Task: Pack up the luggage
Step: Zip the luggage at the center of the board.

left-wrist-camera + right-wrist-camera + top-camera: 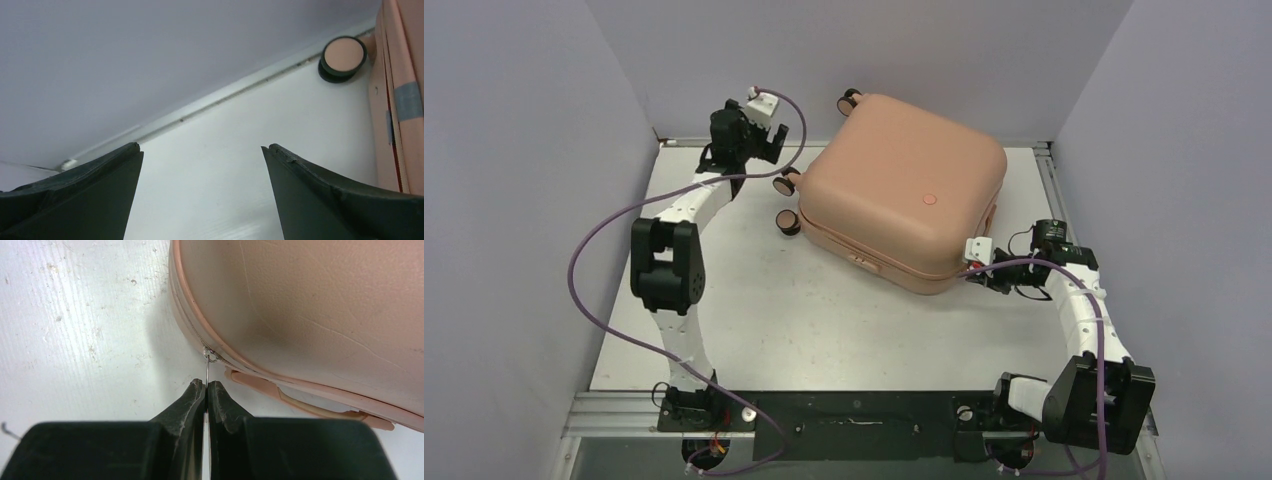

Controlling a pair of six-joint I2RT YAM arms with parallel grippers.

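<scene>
The peach-pink luggage (904, 190) lies flat and closed on the white table, wheels to the left and back, red round logo on top. My right gripper (980, 278) is at its front right corner. In the right wrist view the gripper (206, 385) is shut on the thin metal zipper pull (207, 367), which hangs from the zipper slider (211, 355) on the luggage seam (190, 325). My left gripper (769, 145) is at the back left, near the wheels. In the left wrist view it (200, 150) is open and empty, with the luggage side (400, 90) at the right.
Grey walls close in the table at the left, back and right. A luggage wheel (344, 56) stands near the back wall rail. A peach handle (310, 402) runs along the luggage side, right of my right fingers. Purple cables loop over both arms.
</scene>
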